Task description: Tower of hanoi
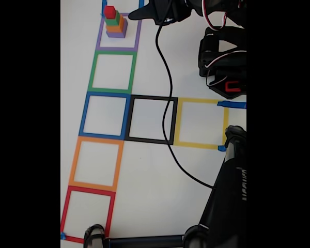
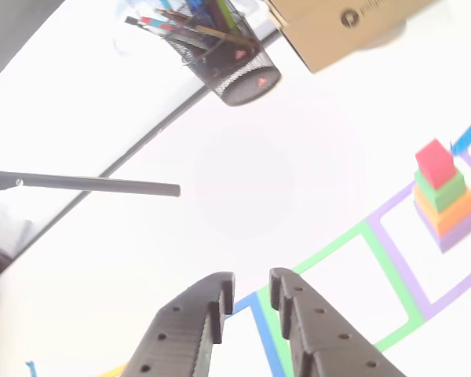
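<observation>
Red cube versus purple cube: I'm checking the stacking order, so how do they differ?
The red cube is the smallest and sits on top; the purple cube is the largest and sits at the bottom, on the table. Red is bright, purple pale. Both are plain cubes in one stack.

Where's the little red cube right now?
In the fixed view, the red cube sits top left, capping the stack on the green cube, inside the purple square.

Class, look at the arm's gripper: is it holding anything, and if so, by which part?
Nothing is held. The gripper has an empty gap between its fingers, well away from the stacked cubes, which stand untouched in the purple square.
</observation>
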{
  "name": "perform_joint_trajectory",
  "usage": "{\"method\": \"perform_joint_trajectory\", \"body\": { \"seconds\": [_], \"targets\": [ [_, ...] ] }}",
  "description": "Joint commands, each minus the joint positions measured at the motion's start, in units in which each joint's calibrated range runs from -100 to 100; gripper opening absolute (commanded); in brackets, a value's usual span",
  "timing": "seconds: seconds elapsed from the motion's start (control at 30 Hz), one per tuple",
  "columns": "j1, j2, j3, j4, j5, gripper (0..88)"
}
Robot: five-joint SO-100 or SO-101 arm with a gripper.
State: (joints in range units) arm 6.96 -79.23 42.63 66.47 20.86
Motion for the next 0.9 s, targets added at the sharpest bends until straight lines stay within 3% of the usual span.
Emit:
{"method": "perform_joint_trajectory", "body": {
  "seconds": [0.0,0.23,0.27,0.37,0.43,0.53,0.67,0.87],
  "targets": [
    [1.09,3.70,-3.90,-5.98,28.42,1.3],
    [5.21,10.08,-6.27,-8.25,74.23,1.8],
    [5.88,11.69,-8.17,-7.27,78.46,3.5],
    [6.56,14.11,-11.45,-6.22,79.14,4.2],
    [6.75,14.27,-11.99,-7.11,75.25,3.6],
    [7.90,15.40,-13.17,-6.87,74.91,5.1],
    [12.02,16.94,-11.36,-7.68,79.14,13.3],
    [17.58,13.39,6.55,-22.58,79.14,21.9]
  ]
}}
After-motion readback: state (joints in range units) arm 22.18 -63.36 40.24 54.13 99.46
